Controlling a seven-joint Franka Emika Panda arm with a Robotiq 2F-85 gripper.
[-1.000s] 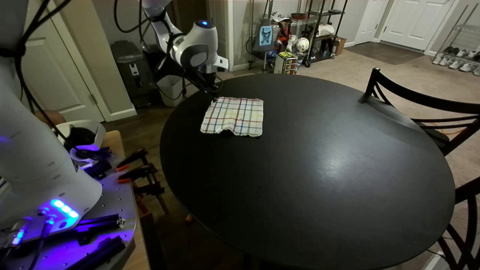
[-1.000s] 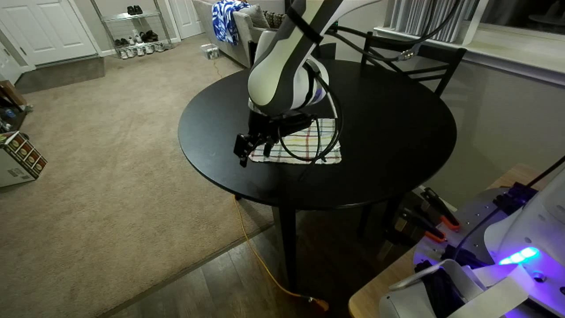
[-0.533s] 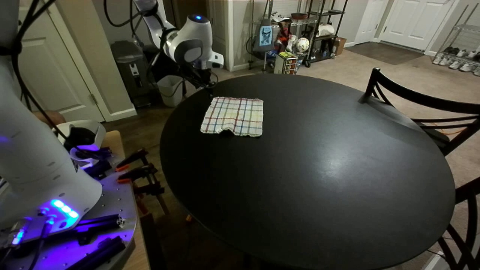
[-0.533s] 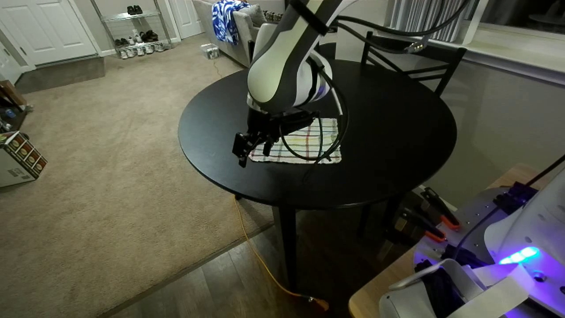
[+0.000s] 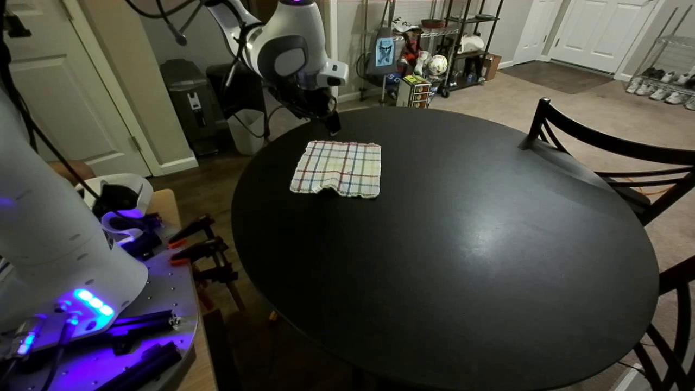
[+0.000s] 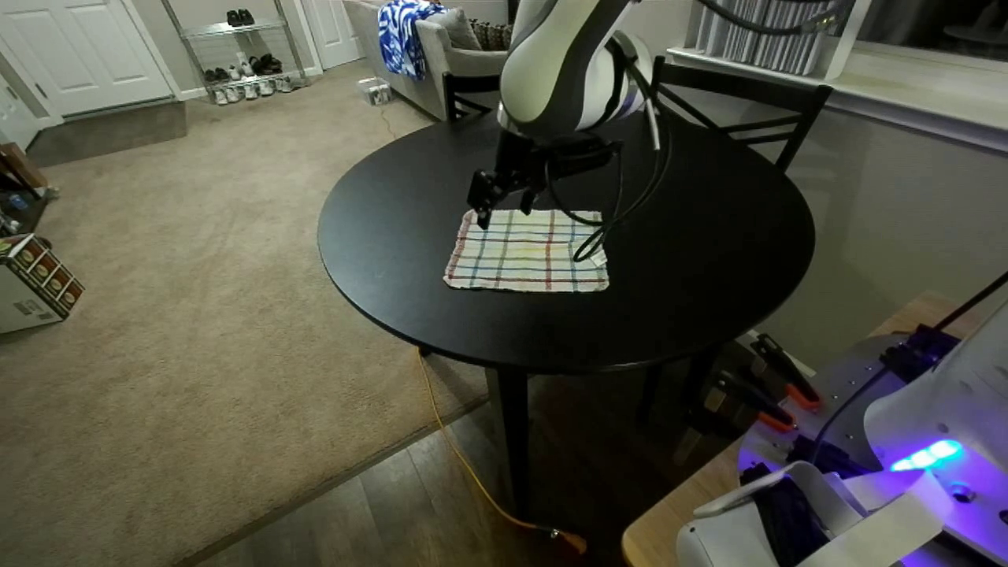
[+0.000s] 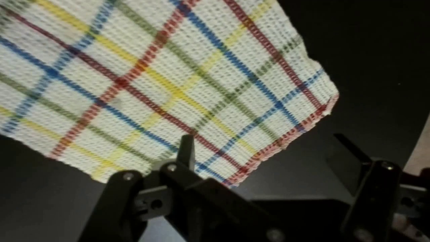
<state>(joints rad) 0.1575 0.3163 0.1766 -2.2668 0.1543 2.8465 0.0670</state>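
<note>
A white checked cloth [image 5: 339, 169] with red, blue, yellow and green stripes lies spread on a round black table [image 5: 461, 260]. One edge of it is a little rumpled. My gripper [image 6: 504, 211] hangs over the table by the cloth's far edge in an exterior view, apart from the cloth. In the wrist view the jaws stand wide with nothing between them. One finger [image 7: 187, 151] overlaps a cloth corner from above, and the opposite finger [image 7: 346, 164] is over bare black tabletop. Whether either fingertip touches anything is hard to tell.
Dark chairs [image 5: 613, 141] stand close to the table's edge. Cables [image 6: 657, 157] loop from the arm down near the cloth. A trash bin [image 5: 190, 103] and a white bucket [image 5: 247, 130] stand behind the arm. Black clamps [image 5: 201, 250] are at the robot's mount.
The arm first shifted slightly, then rose and moved away from the robot's base, uncovering more of the cloth. The cloth has stayed in place, and the gripper has remained open.
</note>
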